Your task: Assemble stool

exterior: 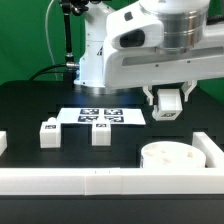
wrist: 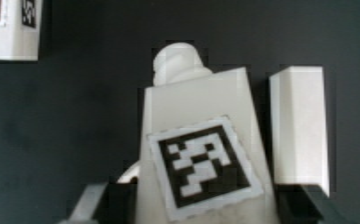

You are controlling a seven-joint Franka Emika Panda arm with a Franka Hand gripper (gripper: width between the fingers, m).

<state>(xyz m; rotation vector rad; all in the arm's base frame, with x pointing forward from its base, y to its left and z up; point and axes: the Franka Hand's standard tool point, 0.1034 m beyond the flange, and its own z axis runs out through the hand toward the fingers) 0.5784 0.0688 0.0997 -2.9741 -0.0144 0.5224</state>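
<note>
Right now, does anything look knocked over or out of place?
Nothing stands out. One leg and a second leg sit on the table, the seat lies flat by the rail, and the gripper holds a third leg.

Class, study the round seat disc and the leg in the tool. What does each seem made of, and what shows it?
Seat disc: likely white plastic, matte; even colour, smooth moulded rim, no grain. Held leg: probably the same matte white plastic, with crisp blocky edges. Its tag looks like a printed sticker, though that is uncertain.

Green backdrop (exterior: 25, 35) (black tbl (exterior: 20, 105))
</note>
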